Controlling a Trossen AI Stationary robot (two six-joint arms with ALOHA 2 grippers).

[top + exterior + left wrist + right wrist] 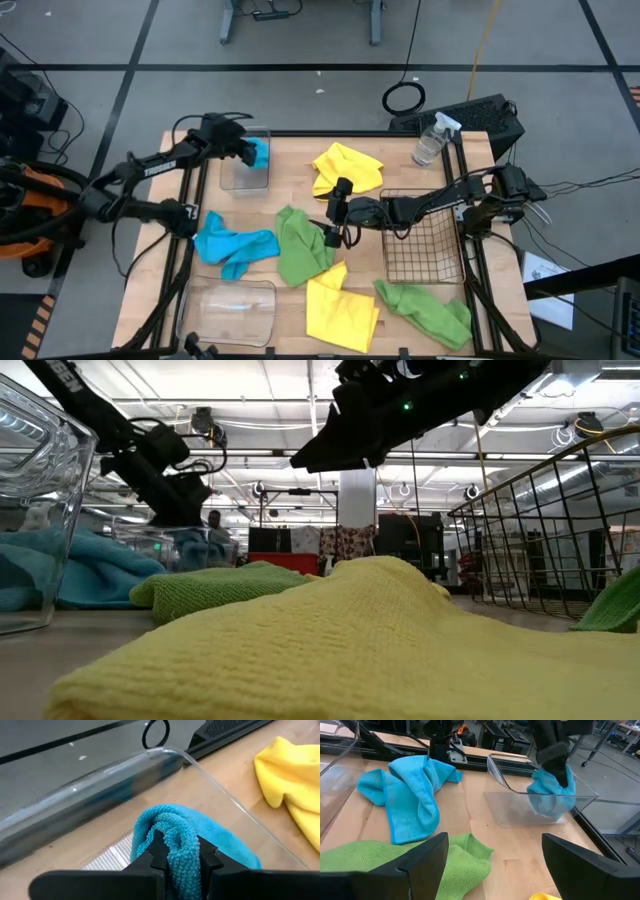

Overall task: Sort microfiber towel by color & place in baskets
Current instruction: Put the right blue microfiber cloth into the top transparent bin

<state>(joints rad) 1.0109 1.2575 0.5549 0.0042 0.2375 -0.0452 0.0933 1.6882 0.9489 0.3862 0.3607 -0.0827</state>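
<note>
Currently the left end effector (252, 152) is clenched on a blue towel (176, 840), holding it inside the clear tub (244, 172) near the tabletop's (290, 150) far edge. Right end effector (338, 222), fingers spread and empty, hovers mid-tabletop over a green towel (300, 245). Second blue towel (410, 790) lies by the left edge.

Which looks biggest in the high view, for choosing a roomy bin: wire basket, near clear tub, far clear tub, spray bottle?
1. Wire basket and near clear tub: too alike to rank.
2. Far clear tub, partly hidden by the left hand.
3. Spray bottle.
</note>
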